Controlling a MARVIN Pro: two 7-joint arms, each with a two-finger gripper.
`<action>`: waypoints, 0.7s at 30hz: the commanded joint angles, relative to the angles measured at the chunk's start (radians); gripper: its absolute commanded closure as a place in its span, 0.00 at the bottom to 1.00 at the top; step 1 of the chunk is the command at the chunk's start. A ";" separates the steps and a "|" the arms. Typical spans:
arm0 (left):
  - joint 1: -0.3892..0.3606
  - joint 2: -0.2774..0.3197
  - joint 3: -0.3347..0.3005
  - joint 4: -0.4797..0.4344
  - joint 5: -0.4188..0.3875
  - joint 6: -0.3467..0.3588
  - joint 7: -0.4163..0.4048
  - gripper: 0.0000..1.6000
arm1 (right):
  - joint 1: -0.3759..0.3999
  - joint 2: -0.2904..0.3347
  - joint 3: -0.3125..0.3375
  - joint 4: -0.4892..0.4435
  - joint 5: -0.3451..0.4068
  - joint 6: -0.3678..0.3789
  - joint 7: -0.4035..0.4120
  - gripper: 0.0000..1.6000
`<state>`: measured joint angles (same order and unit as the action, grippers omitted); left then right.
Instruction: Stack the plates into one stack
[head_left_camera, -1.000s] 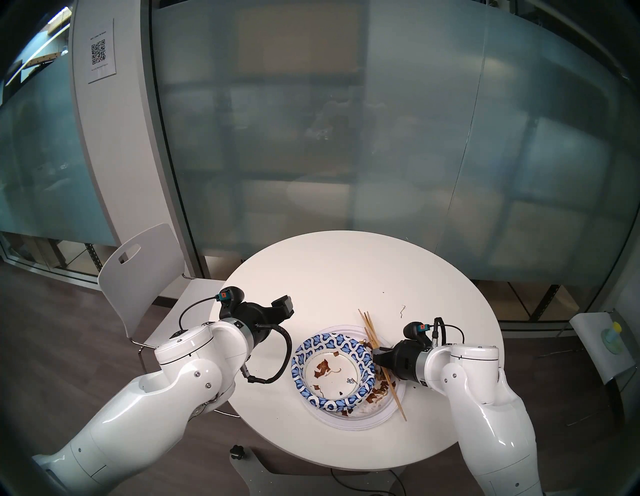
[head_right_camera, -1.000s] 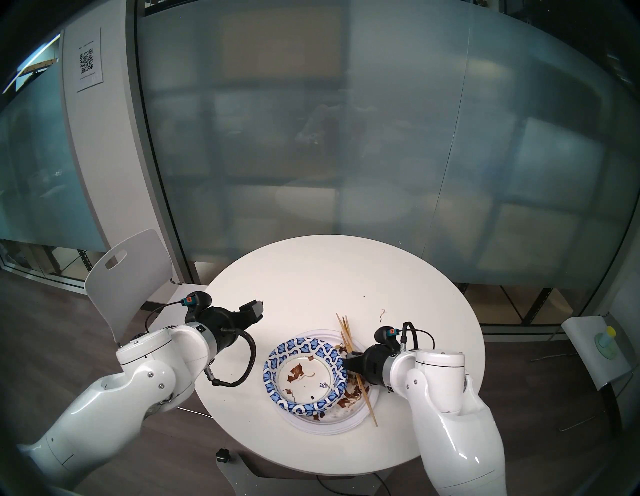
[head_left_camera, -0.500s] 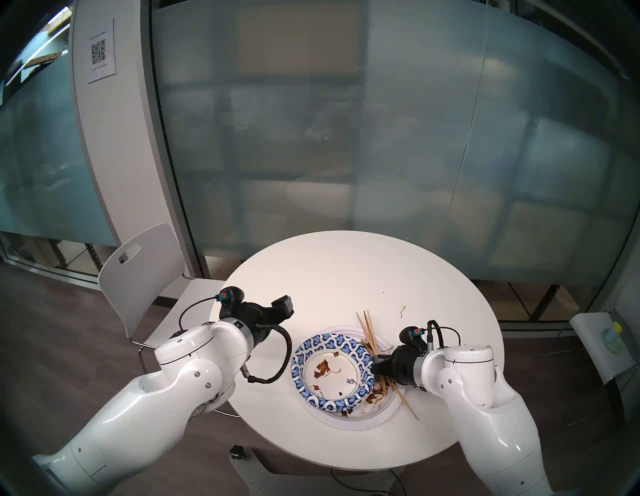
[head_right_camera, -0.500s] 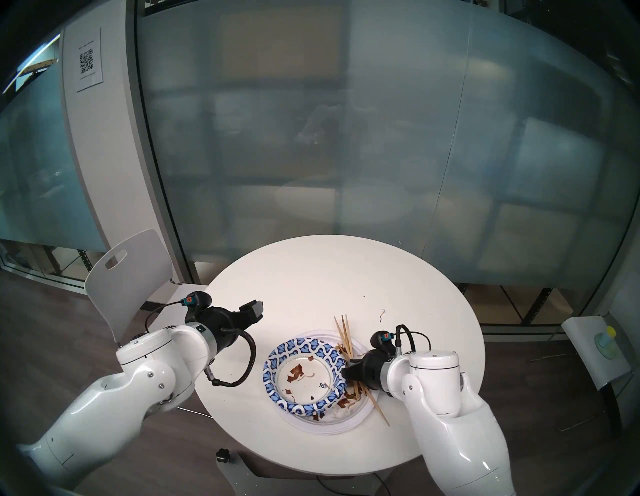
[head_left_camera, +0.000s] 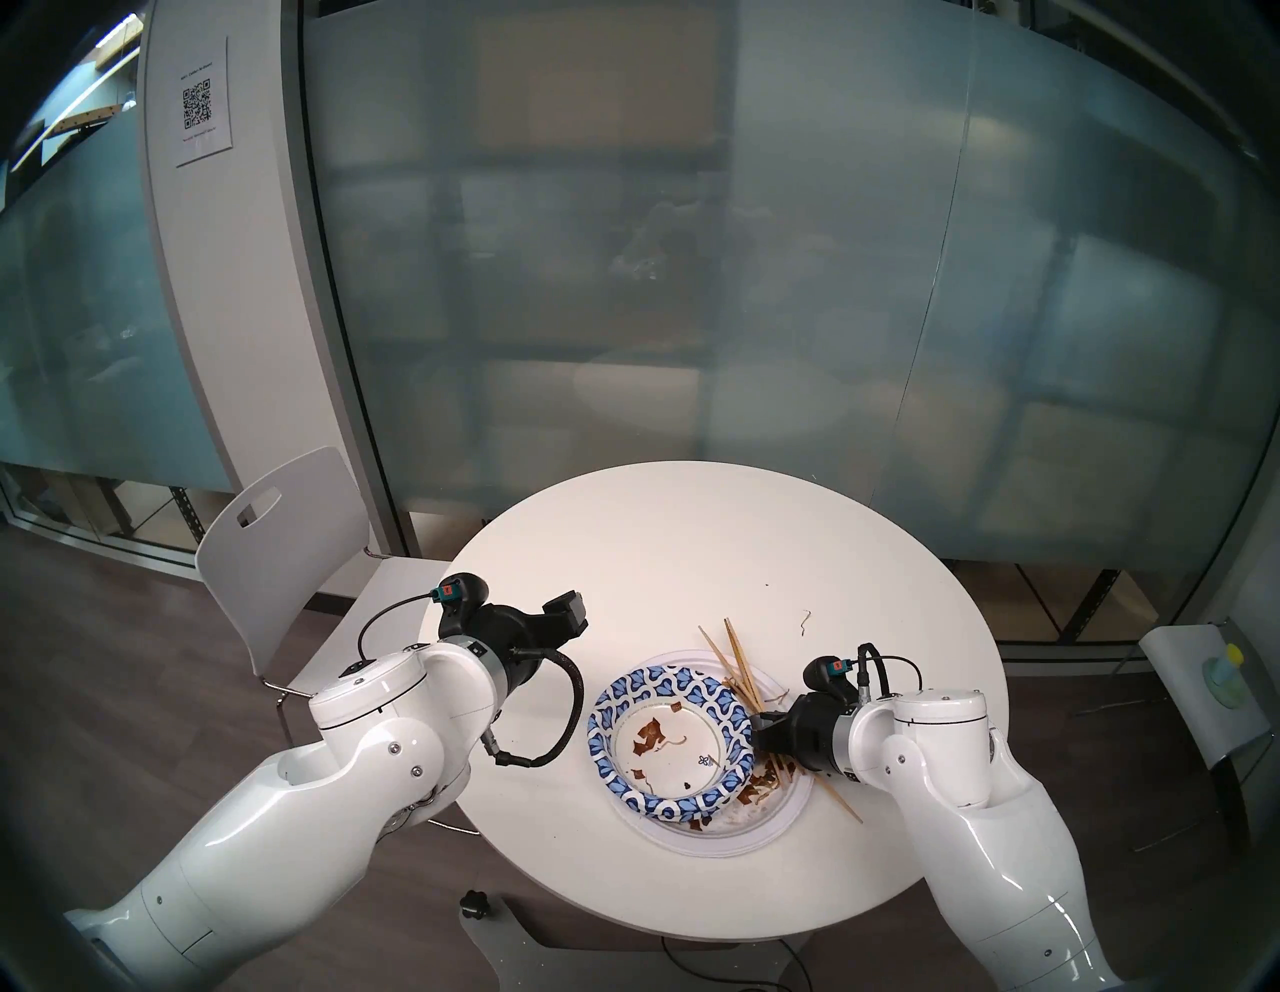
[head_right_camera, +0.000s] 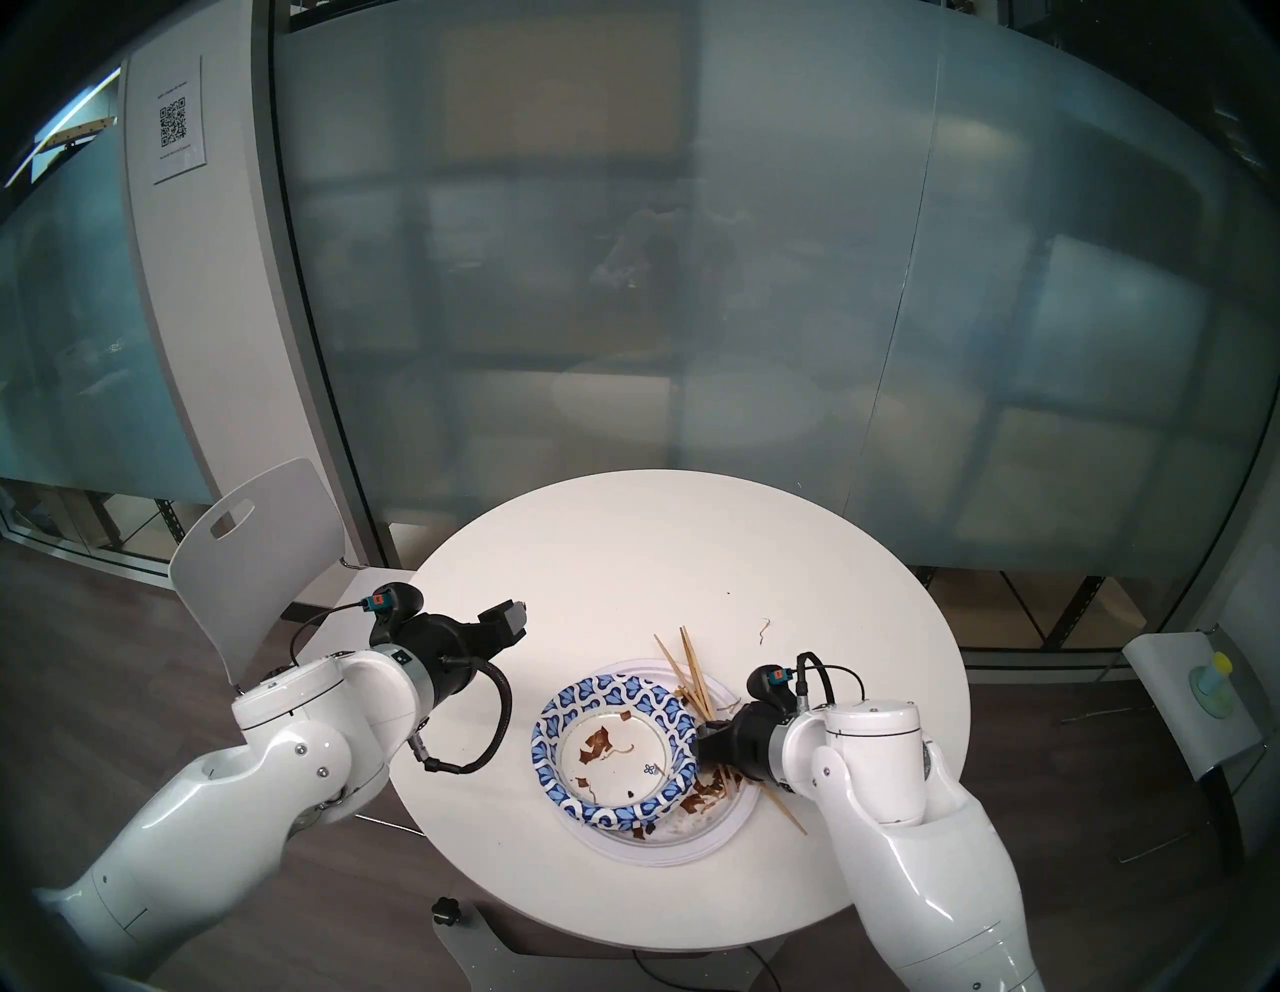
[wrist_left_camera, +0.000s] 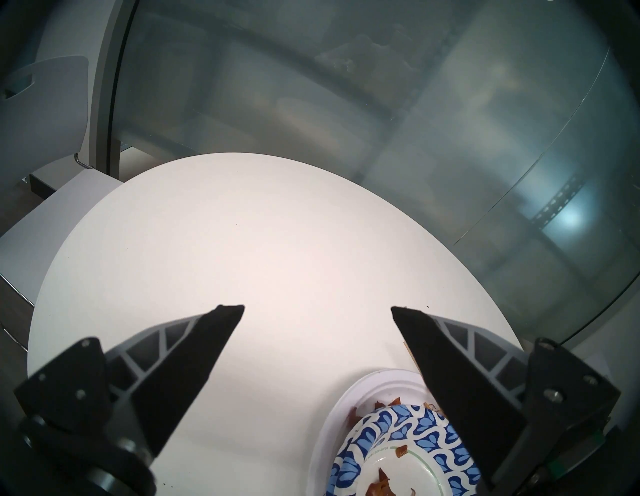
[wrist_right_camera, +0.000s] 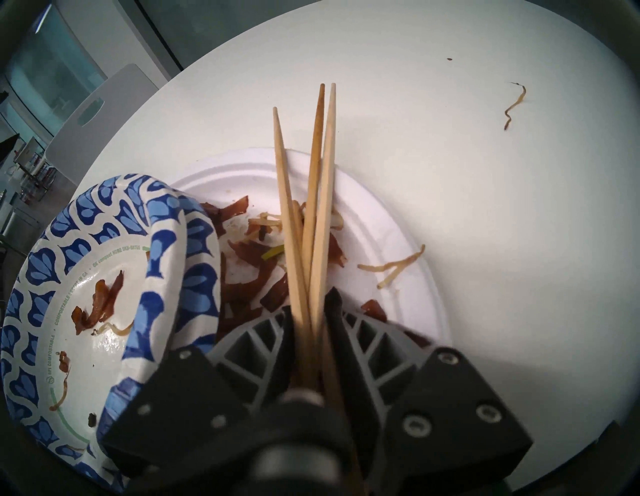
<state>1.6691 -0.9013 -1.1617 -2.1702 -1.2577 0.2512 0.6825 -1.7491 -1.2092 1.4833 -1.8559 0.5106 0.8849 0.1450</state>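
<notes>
Near the bench's (head_left_camera: 665, 526) front edge sits the stack (head_left_camera: 699, 751), blue-patterned plates (wrist_right_camera: 104, 287) on white plates (wrist_right_camera: 398, 242). Just right of it, the right gripper (wrist_right_camera: 310, 308) has its jaws clamped on the chopsticks (wrist_right_camera: 320, 194). Off its left side, the left gripper (wrist_left_camera: 317, 308) hangs with jaws wide apart, touching nothing.

My fingers (wrist_right_camera: 363, 332): matt black plastic, ribbed grey. Chopsticks (wrist_right_camera: 317, 194): pale bare wood. Plates (wrist_right_camera: 398, 221): matt paper. Table (head_left_camera: 692, 540): smooth white.
</notes>
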 joint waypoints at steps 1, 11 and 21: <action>-0.006 -0.003 -0.004 -0.019 0.000 -0.002 0.001 0.00 | 0.013 0.039 0.025 0.066 -0.003 -0.091 0.046 0.48; -0.006 -0.003 -0.004 -0.019 0.000 -0.002 0.001 0.00 | 0.065 0.055 0.029 0.089 0.000 -0.144 0.098 0.45; -0.006 -0.002 -0.004 -0.018 0.000 -0.002 0.000 0.00 | 0.124 0.052 0.009 0.041 0.004 -0.120 0.113 0.41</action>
<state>1.6691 -0.9013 -1.1617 -2.1701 -1.2576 0.2510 0.6824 -1.6847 -1.1570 1.5008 -1.7686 0.5144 0.7546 0.2506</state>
